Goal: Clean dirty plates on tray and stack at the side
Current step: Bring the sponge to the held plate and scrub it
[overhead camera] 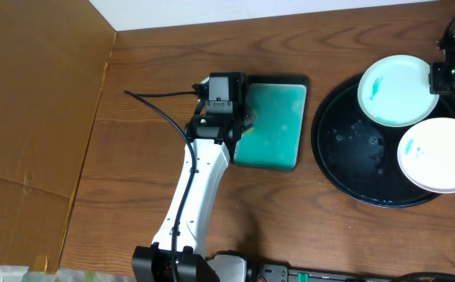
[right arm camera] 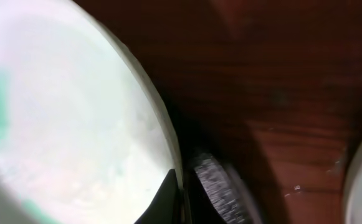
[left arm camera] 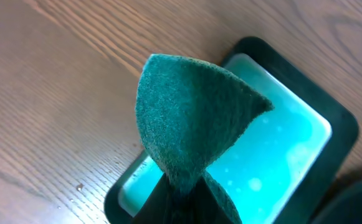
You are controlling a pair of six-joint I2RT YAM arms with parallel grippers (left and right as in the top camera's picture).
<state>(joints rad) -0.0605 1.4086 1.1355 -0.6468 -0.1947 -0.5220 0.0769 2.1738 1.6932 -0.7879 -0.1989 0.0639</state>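
Observation:
A pale aqua plate (overhead camera: 395, 90) with a teal smear lies on the upper part of the round black tray (overhead camera: 352, 149). A white plate (overhead camera: 438, 153) with a small teal smear lies at the tray's lower right. The edge of a third plate is in view at the far right. My right gripper (overhead camera: 440, 77) is shut on the aqua plate's right rim; in the right wrist view the rim (right arm camera: 162, 134) runs between the jaws (right arm camera: 182, 190). My left gripper (overhead camera: 241, 129) is shut on a green scouring pad (left arm camera: 193, 118) and holds it above the left edge of the rectangular teal tray (left arm camera: 280, 155).
The rectangular black-rimmed teal tray (overhead camera: 278, 125) sits mid-table, left of the round tray. A brown cardboard sheet (overhead camera: 31, 102) covers the far left. A black cable (overhead camera: 160, 113) trails from the left arm. Water droplets dot the wood (left arm camera: 78, 186).

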